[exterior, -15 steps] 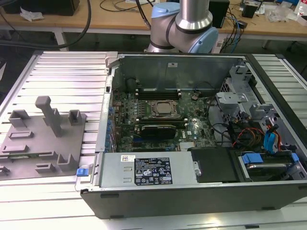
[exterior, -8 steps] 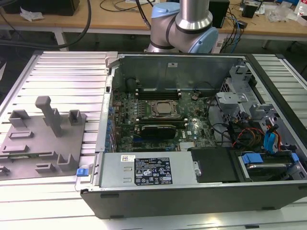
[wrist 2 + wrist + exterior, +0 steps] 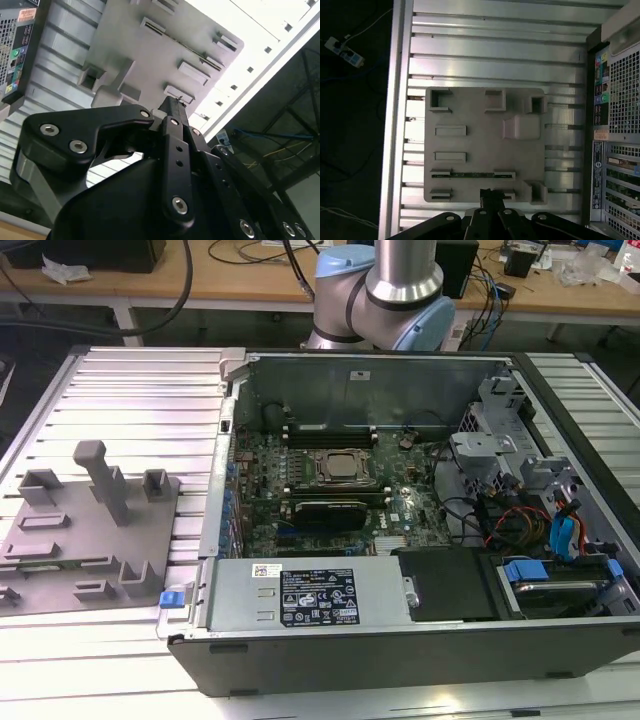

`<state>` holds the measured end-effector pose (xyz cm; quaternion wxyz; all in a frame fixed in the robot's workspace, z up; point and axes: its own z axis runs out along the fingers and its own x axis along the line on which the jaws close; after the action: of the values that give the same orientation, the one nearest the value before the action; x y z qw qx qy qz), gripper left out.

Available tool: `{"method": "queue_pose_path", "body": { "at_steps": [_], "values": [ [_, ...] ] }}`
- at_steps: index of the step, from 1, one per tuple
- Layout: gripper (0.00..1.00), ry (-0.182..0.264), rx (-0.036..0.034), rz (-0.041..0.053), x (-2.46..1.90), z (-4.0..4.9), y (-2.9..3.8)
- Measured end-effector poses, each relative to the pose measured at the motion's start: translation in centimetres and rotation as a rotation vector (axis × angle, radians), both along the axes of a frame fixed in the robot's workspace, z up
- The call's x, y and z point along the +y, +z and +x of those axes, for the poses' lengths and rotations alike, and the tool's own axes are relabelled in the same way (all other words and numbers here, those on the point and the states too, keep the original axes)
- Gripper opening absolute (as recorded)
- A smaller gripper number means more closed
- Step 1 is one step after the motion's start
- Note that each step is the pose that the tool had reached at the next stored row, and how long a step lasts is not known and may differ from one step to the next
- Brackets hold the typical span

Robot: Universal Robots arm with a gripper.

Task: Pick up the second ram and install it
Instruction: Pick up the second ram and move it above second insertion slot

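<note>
Ribbed aluminium desk (image 3: 495,55) carries a grey holder tray (image 3: 480,135) with the second ram (image 3: 472,175) slotted edge-up; the tool (image 3: 486,192) hovers near, fingers together, holding nothing.

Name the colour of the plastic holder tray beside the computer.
Plain grey holder tray; clearest in the first wrist view.

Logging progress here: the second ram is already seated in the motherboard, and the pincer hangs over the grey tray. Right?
Not the ram: in the first wrist view the second ram lies in a slot of the grey tray, not in the motherboard. The pincer does hang over that tray.
</note>
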<state>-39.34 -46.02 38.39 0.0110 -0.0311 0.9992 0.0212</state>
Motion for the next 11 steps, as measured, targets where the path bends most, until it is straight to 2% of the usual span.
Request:
{"method": "queue_pose_path", "body": {
  "at_steps": [5, 11],
  "values": [
    [0.11, 0.078, 0.0000, 0.0000, 0.00, 0.00, 0.00],
    [0.11, 0.136, 0.0000, 0.0000, 0.00, 0.00, 0.00]
  ]
}}
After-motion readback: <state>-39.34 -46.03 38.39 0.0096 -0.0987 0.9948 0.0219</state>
